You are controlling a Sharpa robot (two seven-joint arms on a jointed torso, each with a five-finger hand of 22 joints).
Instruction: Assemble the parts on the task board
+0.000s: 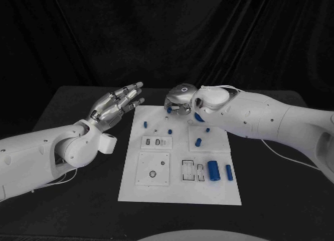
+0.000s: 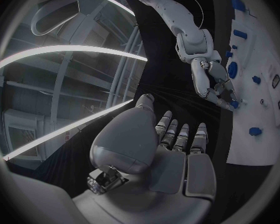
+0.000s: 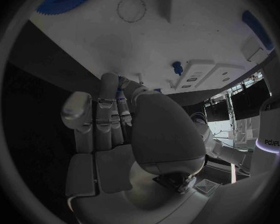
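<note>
The white task board (image 1: 180, 188) lies in the middle of the black table. My right hand (image 1: 178, 99) hangs over the board's far edge with its fingers curled down. In the right wrist view a small blue part (image 3: 120, 93) shows between its thumb and fingers (image 3: 109, 107), pinched. My left hand (image 1: 116, 103) hovers above the board's far left corner, flat, fingers apart, holding nothing. A blue gear (image 1: 198, 117) lies under the right wrist. Two blue cylinders (image 1: 212, 170) lie at the board's near right, and small blue pegs (image 1: 146, 123) stand farther back.
Square inset plates (image 1: 154, 169) and slotted holders (image 1: 188, 169) sit on the board. Bare black table (image 1: 80, 201) lies to both sides of the board and in front of it. A dark curtain hangs behind.
</note>
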